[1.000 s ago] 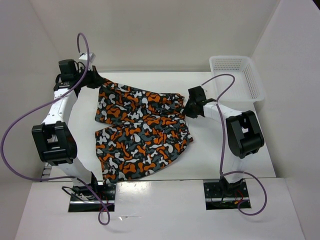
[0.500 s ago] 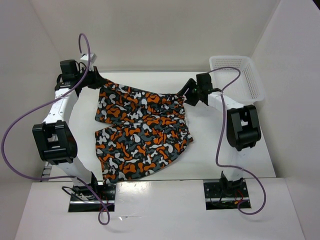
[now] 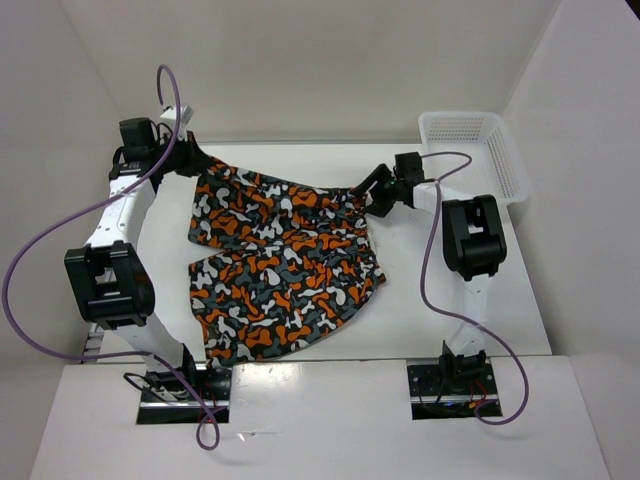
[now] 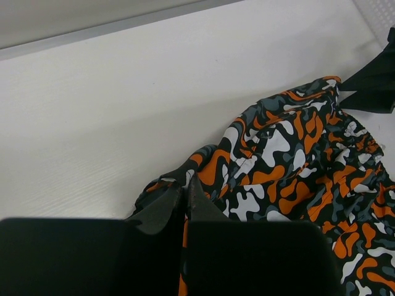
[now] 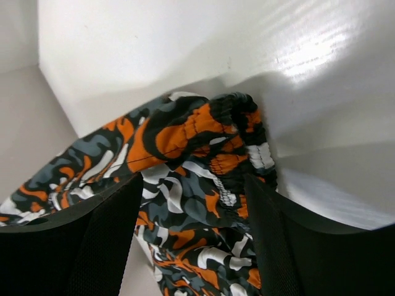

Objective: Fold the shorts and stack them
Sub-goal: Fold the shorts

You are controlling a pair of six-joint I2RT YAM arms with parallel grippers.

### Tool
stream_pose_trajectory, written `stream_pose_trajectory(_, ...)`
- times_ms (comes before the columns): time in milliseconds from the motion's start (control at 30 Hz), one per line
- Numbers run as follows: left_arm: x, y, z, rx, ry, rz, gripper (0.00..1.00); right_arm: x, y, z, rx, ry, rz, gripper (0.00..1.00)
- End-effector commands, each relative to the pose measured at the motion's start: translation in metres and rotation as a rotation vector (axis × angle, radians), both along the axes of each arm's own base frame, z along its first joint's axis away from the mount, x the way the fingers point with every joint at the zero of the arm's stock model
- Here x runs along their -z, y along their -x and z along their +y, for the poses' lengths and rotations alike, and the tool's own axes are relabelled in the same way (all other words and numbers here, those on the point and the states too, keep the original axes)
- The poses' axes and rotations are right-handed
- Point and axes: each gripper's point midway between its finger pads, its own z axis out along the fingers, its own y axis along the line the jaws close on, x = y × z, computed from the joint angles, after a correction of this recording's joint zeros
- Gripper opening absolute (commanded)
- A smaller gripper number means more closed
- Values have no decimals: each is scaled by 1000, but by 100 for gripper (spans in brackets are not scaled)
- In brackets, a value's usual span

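The shorts (image 3: pixel 280 255), camouflage in orange, black, grey and white, lie spread across the middle of the table. My left gripper (image 3: pixel 196 166) is at their far left corner, and its fingers (image 4: pixel 162 206) are shut on a pinch of the shorts (image 4: pixel 290 160). My right gripper (image 3: pixel 366 194) is at the far right corner. There its jaws stand wide open on either side of the bunched elastic waistband of the shorts (image 5: pixel 203 139), with the right gripper (image 5: pixel 194 200) not clamped on it.
A white mesh basket (image 3: pixel 470 150) stands at the far right corner of the table, just beyond the right arm. White walls close in the table at the back and on both sides. The right gripper (image 4: pixel 376 77) shows as a dark shape in the left wrist view.
The right gripper has opened and let go of the shorts' far right corner, shifting slightly away from me as its forearm swung round. The left gripper has kept its hold.
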Motion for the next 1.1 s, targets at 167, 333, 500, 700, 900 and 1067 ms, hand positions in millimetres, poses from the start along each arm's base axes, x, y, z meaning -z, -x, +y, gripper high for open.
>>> stream_pose_trajectory(167,-33,-4,-5,33,-7,-93,0,-50,-25,-6,15,-67,-128,72)
stream_pose_trajectory(333,-29,-2,-7,41,-1,-85,0,-41,-34,0,7,-97,-117,72)
stream_pose_trajectory(500,-33,-1,-7,42,-3,-94,0,-40,-47,8,3,-154,-98,72)
stream_pose_trajectory(700,-33,-1,-7,42,-3,-94,0,-22,-51,11,-3,-166,-51,70)
stream_pose_trajectory(900,-34,0,-6,33,-5,-84,0,-38,-46,10,-26,-194,-53,73)
stream_pose_trajectory(1067,-37,-2,-5,33,-9,-102,0,-31,-54,12,-7,-214,-37,81)
